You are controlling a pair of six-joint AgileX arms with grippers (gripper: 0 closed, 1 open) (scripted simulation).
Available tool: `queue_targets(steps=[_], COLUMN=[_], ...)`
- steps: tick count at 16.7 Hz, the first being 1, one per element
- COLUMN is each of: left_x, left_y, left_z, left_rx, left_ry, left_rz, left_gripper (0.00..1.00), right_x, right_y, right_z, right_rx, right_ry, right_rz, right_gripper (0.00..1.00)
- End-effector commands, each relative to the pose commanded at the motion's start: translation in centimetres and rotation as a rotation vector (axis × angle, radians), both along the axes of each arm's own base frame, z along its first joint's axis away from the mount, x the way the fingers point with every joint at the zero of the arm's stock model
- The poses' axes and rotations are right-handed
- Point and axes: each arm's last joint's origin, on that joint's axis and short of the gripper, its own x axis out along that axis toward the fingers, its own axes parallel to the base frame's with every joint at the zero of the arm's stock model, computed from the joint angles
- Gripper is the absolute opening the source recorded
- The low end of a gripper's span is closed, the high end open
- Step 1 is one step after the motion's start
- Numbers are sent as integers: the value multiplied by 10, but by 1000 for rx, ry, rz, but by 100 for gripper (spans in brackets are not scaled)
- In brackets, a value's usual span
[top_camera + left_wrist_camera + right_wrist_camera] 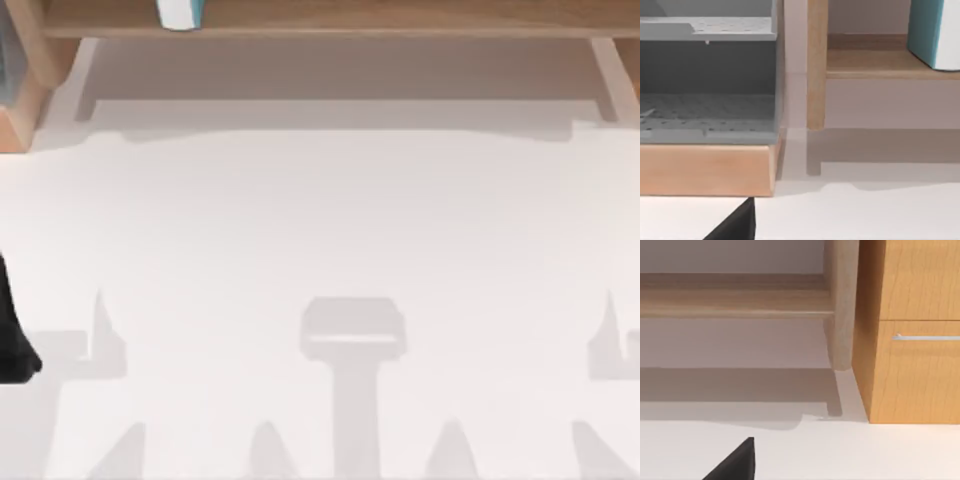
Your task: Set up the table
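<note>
While the counter [320, 230] spreads white and bare across the middle of the top view, the things that could dress it sit along its far edge. A light-brown wooden shelf [330, 18] runs along that far side, raised on legs, and on its board stands a white and teal container [181, 13], toward the left half. The left wrist view shows this container [935, 32] upright on the shelf board, with a grey perforated rack [707, 75] on a wooden base beside the shelf leg. The right wrist view shows a wooden cabinet [912, 330] with a drawer handle [927, 337] next to the other shelf leg.

The relation that matters for the coming move, as I judge it, is that the container lies beyond the open counter, well away from both arms and on the left arm's side, so the left arm looks the nearer one for fetching it down.

The left arm [15, 335] appears as a dark form at the left edge of the top view, low over the counter. A dark tip of the left hand [735, 222] juts into its wrist view, and likewise the right hand [735, 462] in its own; I cannot tell whether either hand is spread or pressed together. Both wrist cameras face the shelf, low and level.
</note>
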Motion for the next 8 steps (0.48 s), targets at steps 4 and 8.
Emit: queue_targets(steps=[4, 8], left_x=[1, 15], left_y=[-1, -5], left_z=[15, 64], left_rx=[1, -5], left_ry=[-19, -74], left_rz=[7, 6], left_gripper=[100, 100], right_x=[0, 0], right_y=[0, 0], right_z=[0, 0], right_rx=[0, 0], right_ry=[0, 0], right_rz=[0, 0], right_gripper=[100, 100])
